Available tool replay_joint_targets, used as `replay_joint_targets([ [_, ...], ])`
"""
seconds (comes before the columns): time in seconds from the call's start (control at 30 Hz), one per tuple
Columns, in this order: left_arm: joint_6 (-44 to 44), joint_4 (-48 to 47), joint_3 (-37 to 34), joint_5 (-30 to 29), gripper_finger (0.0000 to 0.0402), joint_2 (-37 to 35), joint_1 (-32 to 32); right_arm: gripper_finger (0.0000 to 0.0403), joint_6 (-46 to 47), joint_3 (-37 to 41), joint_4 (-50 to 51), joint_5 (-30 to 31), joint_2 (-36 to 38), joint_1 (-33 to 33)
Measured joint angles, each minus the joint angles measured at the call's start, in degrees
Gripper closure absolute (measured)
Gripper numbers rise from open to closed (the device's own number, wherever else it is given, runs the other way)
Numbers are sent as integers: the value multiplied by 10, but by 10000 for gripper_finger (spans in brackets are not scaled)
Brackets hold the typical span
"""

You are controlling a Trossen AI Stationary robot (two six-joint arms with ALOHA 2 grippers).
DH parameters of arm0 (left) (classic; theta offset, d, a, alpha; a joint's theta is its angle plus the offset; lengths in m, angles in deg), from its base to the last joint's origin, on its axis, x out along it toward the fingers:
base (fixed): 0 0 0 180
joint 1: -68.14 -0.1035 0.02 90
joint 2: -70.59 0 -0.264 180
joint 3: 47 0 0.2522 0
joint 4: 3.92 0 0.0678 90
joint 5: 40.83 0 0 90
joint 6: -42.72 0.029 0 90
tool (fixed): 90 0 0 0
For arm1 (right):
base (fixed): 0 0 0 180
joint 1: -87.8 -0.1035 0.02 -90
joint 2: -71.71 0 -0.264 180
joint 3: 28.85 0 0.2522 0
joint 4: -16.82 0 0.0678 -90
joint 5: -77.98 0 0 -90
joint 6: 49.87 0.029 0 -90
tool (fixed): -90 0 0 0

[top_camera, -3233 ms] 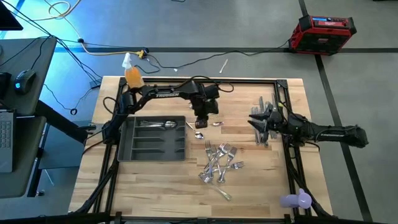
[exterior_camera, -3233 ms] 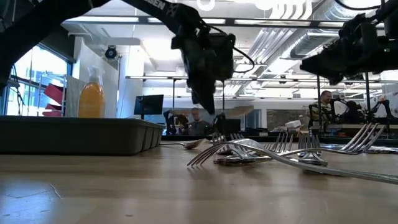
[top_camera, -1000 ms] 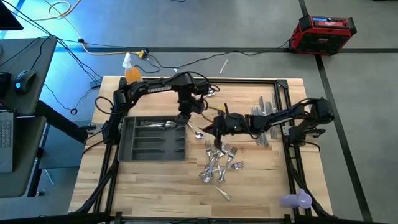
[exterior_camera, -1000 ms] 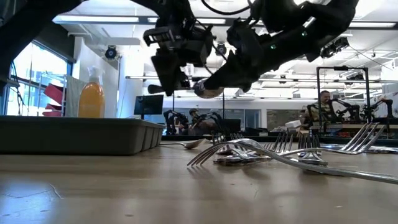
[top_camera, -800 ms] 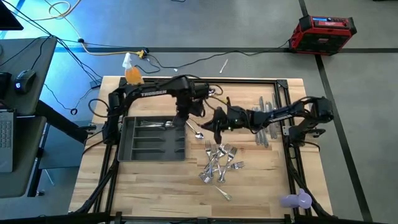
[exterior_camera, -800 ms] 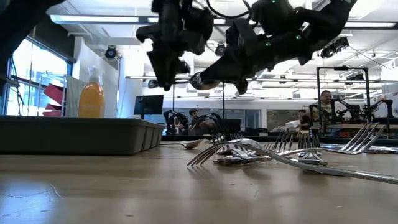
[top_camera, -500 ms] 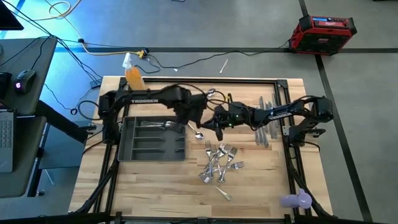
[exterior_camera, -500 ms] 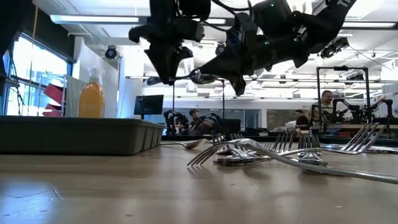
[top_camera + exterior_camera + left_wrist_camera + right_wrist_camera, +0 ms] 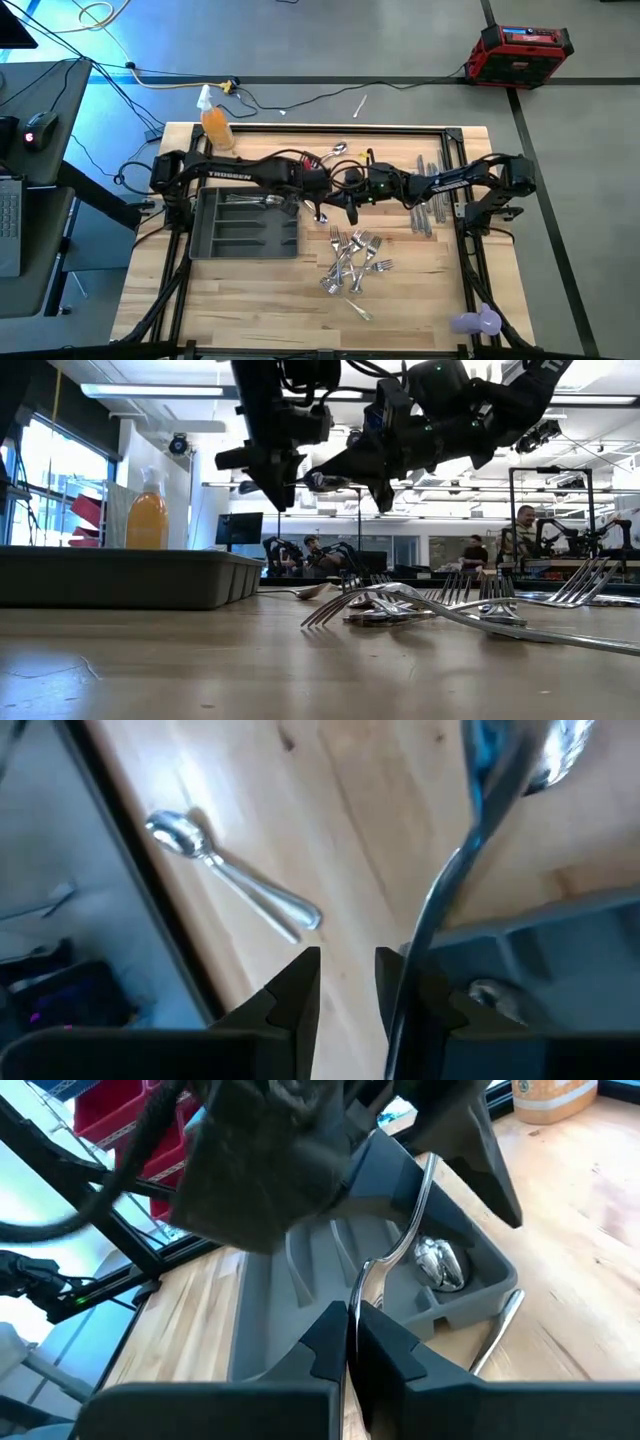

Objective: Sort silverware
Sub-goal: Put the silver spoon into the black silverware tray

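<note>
Right gripper (image 9: 352,1342) clamps a spoon (image 9: 400,1250) by its bowl end, raised just beside the tray (image 9: 215,243), apparently for handover | left gripper (image 9: 347,982) open, unclamped around the spoon | forks (image 9: 352,262) heaped near the tray, unsorted.

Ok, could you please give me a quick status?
Right end effector shut on spoon, near tray edge. Left end effector open, close alongside. Tray unobstructed.

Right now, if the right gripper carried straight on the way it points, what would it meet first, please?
Most likely the left gripper, which fills the right wrist view just ahead of the spoon the right gripper holds. The tray lies beyond; depth is uncertain.
</note>
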Motion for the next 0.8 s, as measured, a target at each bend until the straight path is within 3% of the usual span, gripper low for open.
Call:
replay_joint_targets([
  [0.13,-14,8,-4,-38,335,0,2,402,0,0,0,0,0,0],
  [0.3,-20,7,-4,-56,393,0,4,402,2,0,0,0,0,0],
  [0.5,-13,7,-4,-75,400,0,21,402,8,0,5,-10,0,1],
  [0.8,-7,12,-4,-5,396,-2,15,403,46,-1,1,-16,-4,5],
])
